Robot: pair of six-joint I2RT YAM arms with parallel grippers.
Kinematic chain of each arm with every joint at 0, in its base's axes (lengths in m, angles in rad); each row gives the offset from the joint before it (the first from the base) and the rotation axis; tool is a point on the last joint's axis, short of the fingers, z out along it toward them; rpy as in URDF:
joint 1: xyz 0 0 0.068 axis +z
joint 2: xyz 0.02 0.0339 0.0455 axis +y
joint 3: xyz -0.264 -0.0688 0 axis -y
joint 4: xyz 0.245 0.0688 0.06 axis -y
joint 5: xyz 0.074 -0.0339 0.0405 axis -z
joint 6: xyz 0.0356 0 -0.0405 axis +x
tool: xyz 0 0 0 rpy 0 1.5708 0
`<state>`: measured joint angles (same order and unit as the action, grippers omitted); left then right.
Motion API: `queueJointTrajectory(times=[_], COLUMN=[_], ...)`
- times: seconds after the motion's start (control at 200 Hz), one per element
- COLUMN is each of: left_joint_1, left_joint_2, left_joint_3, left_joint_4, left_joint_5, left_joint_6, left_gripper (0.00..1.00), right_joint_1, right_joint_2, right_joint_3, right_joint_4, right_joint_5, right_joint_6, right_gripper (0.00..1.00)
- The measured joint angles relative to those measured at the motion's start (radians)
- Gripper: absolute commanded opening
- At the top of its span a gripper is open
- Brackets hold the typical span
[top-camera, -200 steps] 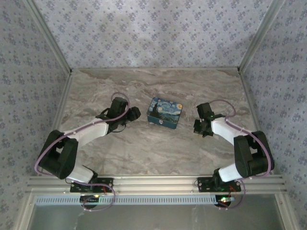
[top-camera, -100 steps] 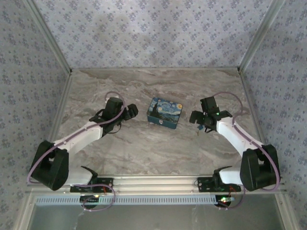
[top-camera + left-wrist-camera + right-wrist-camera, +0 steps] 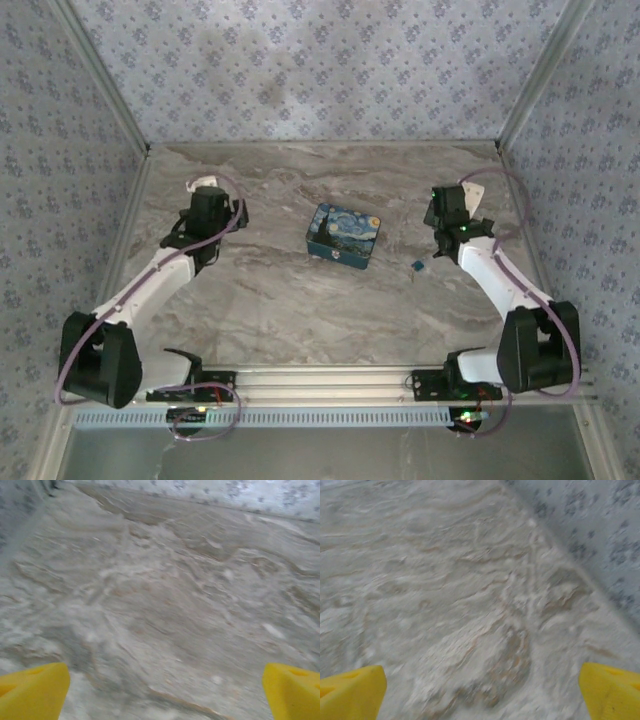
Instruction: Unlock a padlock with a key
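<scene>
Both splayed: left hand (image 3: 162,690), right hand (image 3: 480,690); veined marble table (image 3: 300,310).

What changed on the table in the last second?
The left gripper swung left, away from the box, and the right gripper swung right; both are open. A small bluish item lies uncovered where the right one was. The box stayed put.
</scene>
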<state>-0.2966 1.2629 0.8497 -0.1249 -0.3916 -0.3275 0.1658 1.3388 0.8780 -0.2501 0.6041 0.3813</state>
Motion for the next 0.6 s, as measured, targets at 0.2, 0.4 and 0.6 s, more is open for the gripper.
queueJointTrajectory(times=[0.2,0.4,0.6], left_joint_1=[0.122,0.127,0.181], left_joint_2=[0.094,0.177,0.171], left_joint_3=[-0.106,-0.161,-0.243], left_joint_4=[0.172,0.282,0.468], left_joint_5=[-0.067,-0.066,0.004], left_joint_6=[0.096,0.198,0.267], left_gripper=[0.98,0.98,0.98], right_joint_1=[-0.067,-0.117,-0.127], right_joint_2=[0.104,0.127,0.157], right_joint_3=[-0.118,-0.243,-0.348], right_joint_4=[0.229,0.463,0.681], right_joint_5=[0.075,0.044,-0.036], right_joint_6=[-0.098,-0.163,-0.211], right_gripper=[1.0,1.0,1.0])
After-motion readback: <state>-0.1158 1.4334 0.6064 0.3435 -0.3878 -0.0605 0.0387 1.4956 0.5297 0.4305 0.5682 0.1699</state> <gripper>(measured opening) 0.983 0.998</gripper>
